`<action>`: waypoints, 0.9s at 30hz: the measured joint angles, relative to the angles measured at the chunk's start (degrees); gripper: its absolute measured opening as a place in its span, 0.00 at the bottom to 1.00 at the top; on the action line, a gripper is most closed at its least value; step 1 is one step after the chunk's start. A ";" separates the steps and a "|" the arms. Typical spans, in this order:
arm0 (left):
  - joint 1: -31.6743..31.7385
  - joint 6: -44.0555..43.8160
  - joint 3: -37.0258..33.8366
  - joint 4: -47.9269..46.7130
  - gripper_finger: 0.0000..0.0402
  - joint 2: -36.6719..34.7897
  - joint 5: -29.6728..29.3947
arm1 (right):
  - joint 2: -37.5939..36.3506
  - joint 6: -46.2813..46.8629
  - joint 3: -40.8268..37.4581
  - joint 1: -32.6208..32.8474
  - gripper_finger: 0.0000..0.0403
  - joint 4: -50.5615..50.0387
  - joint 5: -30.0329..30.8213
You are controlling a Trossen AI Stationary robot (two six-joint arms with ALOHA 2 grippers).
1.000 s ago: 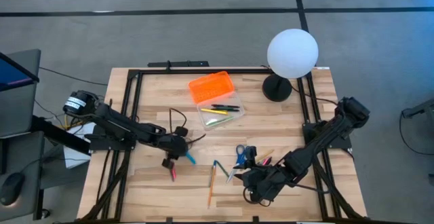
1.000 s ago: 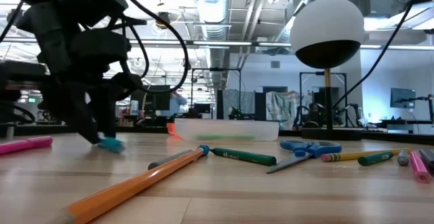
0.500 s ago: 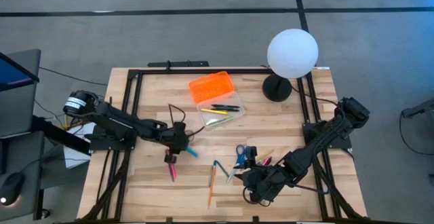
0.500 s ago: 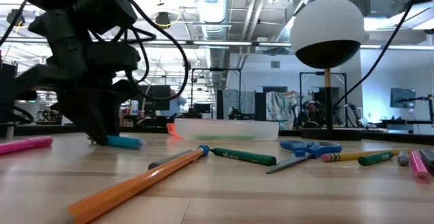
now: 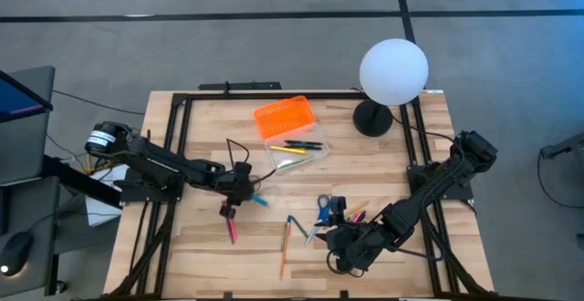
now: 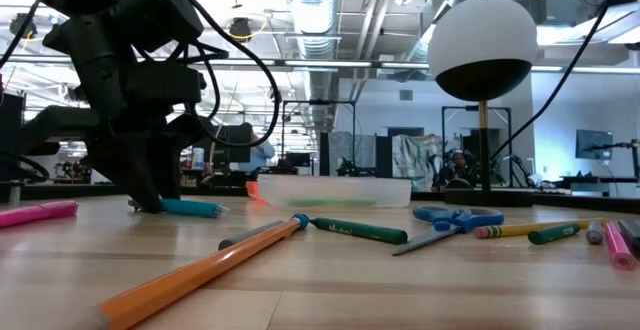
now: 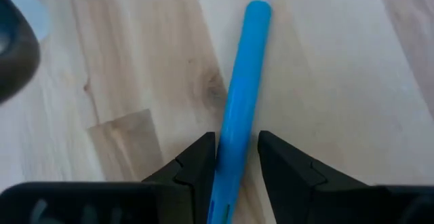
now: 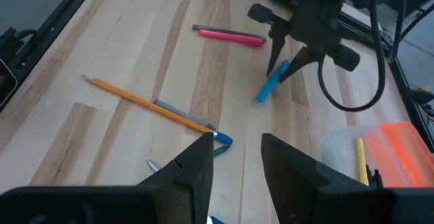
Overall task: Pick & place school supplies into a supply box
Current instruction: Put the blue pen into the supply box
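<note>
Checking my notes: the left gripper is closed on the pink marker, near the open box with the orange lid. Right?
Not quite: the left gripper is closed on the blue marker, as the left wrist view shows. The pink marker lies loose beside it; the box is open nearby.

Even, bright overhead light falls on the table (image 5: 383, 169), and shadows beneath the arms are faint and soft. In the low view, ceiling lights glare in the room behind, the lamp (image 6: 484, 32) is dark underneath, and the nearest pencil (image 6: 190, 275) blurs. The left wrist view is soft throughout.
</note>
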 joint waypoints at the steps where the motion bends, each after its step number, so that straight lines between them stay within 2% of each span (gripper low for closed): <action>1: 0.00 0.76 0.00 0.00 0.28 0.00 0.35 | 0.00 0.24 0.00 0.00 0.29 -0.23 0.00; 13: 1.02 2.02 0.00 0.18 0.28 0.00 6.26 | -0.02 0.35 0.00 0.00 0.29 -0.54 -0.02; 27: 1.03 0.67 0.00 0.85 0.28 0.02 2.35 | -0.04 0.30 0.04 0.00 0.29 -0.59 -0.04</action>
